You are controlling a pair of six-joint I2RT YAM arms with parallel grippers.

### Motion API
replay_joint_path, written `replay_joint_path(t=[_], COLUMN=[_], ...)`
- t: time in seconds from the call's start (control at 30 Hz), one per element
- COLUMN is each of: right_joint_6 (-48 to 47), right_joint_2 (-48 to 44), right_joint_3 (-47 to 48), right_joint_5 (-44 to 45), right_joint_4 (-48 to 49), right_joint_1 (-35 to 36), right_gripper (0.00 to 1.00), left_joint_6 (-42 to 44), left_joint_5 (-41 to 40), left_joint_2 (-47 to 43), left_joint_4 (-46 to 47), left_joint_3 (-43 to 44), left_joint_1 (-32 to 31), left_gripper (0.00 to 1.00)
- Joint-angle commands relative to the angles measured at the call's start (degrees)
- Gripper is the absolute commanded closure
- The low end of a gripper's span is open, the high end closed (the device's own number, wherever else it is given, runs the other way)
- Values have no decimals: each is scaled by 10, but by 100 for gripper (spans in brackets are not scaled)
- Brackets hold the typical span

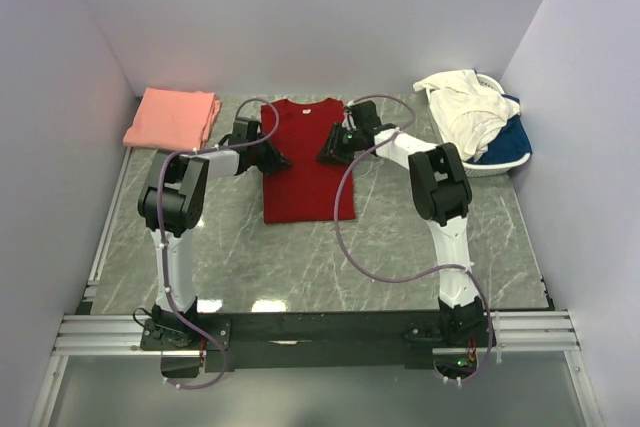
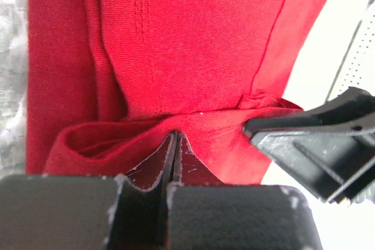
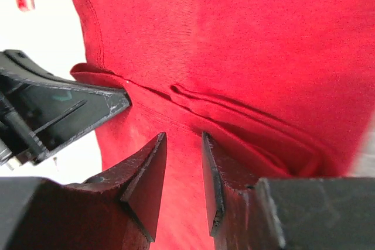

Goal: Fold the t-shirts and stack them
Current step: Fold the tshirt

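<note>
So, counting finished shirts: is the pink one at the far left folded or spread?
Folded: the pink t-shirt lies as a compact, layered rectangle with no sleeves sticking out.

Left gripper (image 2: 175, 140) pinched shut; right gripper (image 3: 183, 140) seemingly half-open (both reaching forward).

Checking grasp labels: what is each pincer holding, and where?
Left pincer pinches an edge fold of the red t-shirt; right pincer holds nothing, jaws apart.

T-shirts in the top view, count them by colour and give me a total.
Red t-shirt: 1
Salmon pink t-shirt: 1
Cream-white t-shirt: 1 visible, heaped in the basket
Blue t-shirt: 1 visible, under the cream one
Total: 4 visible; the heap may hide more.
</note>
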Motion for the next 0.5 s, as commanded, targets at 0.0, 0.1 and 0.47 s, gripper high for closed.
replay_joint_path(t=[0.0,0.1,0.47], right_joint_6=[-3,12,53], right_joint_2=[-9,-25,-41], right_joint_3=[-27,-55,-104], right_joint_5=[-33,-77,-131], right_joint_4=[6,37,84], right_joint_1=[-43,-66,-98], right_gripper=[62,62,62], left_joint_6=[-3,0,-8], left_joint_5=[4,11,63], left_joint_2=[0,-20,-65], left_joint_4=[21,34,92], left_joint_3=[-40,-54,-105], left_joint_1=[17,25,72], left_gripper=[99,99,93])
